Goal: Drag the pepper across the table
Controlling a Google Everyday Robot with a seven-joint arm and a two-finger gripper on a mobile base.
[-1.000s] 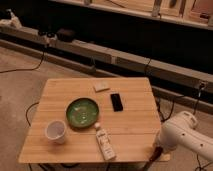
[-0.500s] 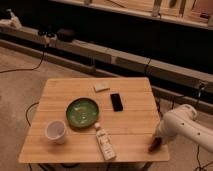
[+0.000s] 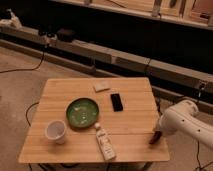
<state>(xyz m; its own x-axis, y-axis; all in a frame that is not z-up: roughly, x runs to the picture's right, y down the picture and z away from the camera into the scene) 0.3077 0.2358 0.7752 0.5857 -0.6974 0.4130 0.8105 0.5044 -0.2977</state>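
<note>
- Dim room with a carpeted floor; a light-wood table stands before a long dark bench.
- At the table's right edge, near the front corner, the gripper hangs from the white arm, which reaches in from the right.
- Its fingers are together; they are over the table, but whether they pinch or press on anything cannot be told.
- The small dark-red shape right at the gripper tip is its own fingers, above the planks by the right edge.
- Moving outward: a white bottle lies on its side near the front middle, well apart from the gripper.
- Beyond it sit a green bowl at centre-left and a white cup at the front left.
- Farther back are a black phone and a small pale pad.
- Judged step: the shut gripper is moving above the table toward the back.
- The next move would carry the gripper on toward the back along the right edge, above the wood.
- A path in front of the phone and short of the bottle looks free.
</note>
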